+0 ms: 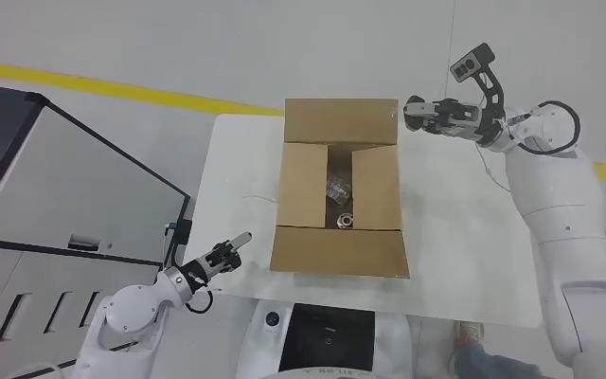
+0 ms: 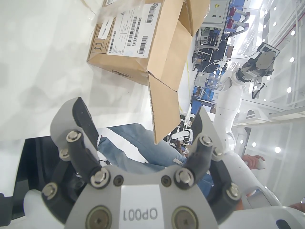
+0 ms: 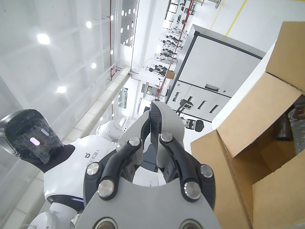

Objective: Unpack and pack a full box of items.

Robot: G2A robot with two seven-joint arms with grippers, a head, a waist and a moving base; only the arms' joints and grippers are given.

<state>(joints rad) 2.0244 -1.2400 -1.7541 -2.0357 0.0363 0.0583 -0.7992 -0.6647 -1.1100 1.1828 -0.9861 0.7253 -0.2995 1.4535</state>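
A brown cardboard box [image 1: 341,189] stands in the middle of the white table [image 1: 454,246], its side flaps leaning inward. Through the gap between the side flaps I see clear plastic items [image 1: 338,188] and a small round one [image 1: 345,222]. My left gripper [image 1: 239,241] sits low at the table's near left corner, open, with nothing between its fingers [image 2: 83,120]; the labelled box side [image 2: 133,24] lies ahead of it. My right gripper [image 1: 411,111] hovers by the box's far right corner, shut and holding nothing, its fingers [image 3: 152,120] pressed together beside the open box [image 3: 259,129].
A grey cabinet [image 1: 66,199] stands left of the table. A yellow floor line [image 1: 133,90] runs behind it. A person's legs in jeans [image 2: 143,148] are beside the table's near edge. Bare table lies left and right of the box.
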